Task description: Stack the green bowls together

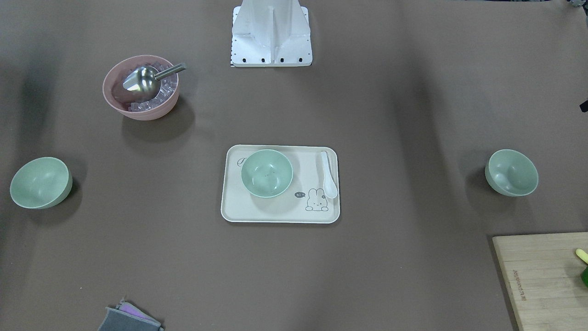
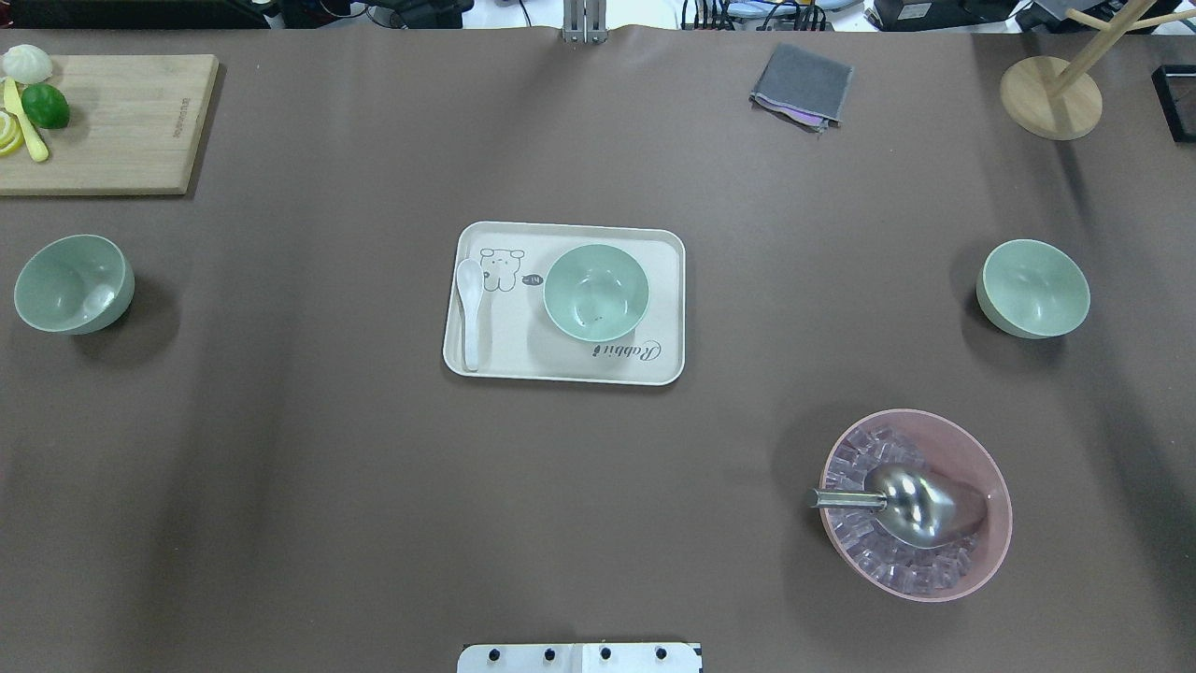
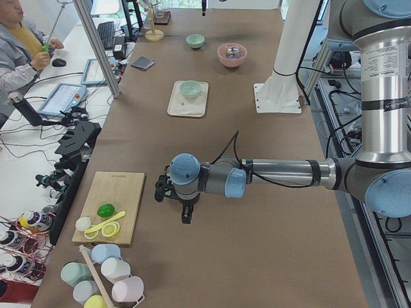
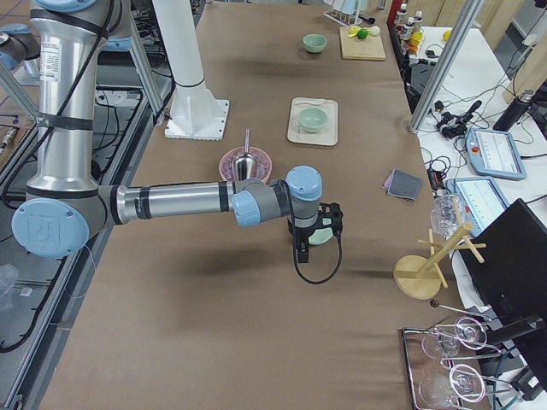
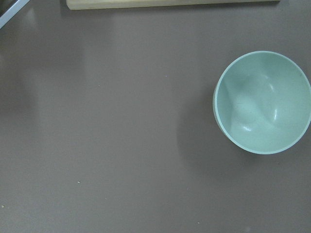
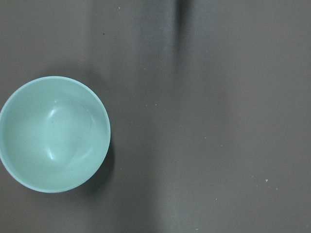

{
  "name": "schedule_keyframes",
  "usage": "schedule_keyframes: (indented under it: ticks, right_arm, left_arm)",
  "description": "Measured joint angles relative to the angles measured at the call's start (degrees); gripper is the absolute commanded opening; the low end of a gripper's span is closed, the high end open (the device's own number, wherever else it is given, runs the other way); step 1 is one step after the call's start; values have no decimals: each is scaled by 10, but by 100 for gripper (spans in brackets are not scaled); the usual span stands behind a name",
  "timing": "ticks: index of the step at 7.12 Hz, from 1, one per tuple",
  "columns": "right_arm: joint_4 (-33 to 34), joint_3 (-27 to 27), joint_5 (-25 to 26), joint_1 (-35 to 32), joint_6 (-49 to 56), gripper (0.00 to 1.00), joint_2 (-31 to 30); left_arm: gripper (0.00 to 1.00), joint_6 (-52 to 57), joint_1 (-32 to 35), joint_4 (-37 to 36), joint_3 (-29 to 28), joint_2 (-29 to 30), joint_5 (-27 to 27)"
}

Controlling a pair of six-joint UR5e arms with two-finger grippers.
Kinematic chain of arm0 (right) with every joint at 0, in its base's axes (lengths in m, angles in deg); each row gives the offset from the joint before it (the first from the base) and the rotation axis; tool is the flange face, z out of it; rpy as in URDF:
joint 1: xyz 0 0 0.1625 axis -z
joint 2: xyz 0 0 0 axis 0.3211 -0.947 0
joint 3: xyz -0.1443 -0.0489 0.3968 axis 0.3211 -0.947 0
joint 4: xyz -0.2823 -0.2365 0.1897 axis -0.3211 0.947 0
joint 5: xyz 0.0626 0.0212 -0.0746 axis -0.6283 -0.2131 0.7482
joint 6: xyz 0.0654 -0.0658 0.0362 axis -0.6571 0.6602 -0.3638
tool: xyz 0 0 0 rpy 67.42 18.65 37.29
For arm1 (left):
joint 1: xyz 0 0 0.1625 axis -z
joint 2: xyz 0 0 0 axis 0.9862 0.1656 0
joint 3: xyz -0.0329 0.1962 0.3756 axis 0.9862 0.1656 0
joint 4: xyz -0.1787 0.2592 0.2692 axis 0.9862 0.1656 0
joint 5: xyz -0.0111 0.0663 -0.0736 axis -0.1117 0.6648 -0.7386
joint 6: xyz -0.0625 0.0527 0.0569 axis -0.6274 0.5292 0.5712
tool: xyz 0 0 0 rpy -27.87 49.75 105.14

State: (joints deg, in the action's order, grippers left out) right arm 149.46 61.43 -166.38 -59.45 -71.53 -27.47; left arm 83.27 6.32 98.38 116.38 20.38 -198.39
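Note:
Three pale green bowls stand apart on the brown table. One green bowl (image 2: 596,292) sits on a cream tray (image 2: 505,360) at the middle. Another green bowl (image 2: 73,283) is at the left and fills the right side of the left wrist view (image 5: 262,102). The third green bowl (image 2: 1032,287) is at the right and shows in the right wrist view (image 6: 53,133). My left gripper (image 3: 186,217) hangs above the left bowl's area. My right gripper (image 4: 300,254) hangs above the right bowl (image 4: 322,234). Both grippers show only in the side views, and they are open.
A pink bowl (image 2: 916,505) with ice cubes and a metal scoop stands front right. A white spoon (image 2: 469,313) lies on the tray. A wooden board (image 2: 112,126) with fruit is far left; a grey cloth (image 2: 802,86) and a wooden stand (image 2: 1051,93) are far right.

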Motion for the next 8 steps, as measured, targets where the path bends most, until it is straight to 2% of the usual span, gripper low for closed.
schedule_keyframes:
  ticks: [5, 8]
  right_arm:
    - [5, -2, -4, 0, 54, 100, -2]
    - [-1, -1, -4, 1, 55, 100, -6]
  left_arm:
    - [98, 2, 0, 55, 2, -25, 1]
    - [98, 3, -1, 160, -14, -40, -2]
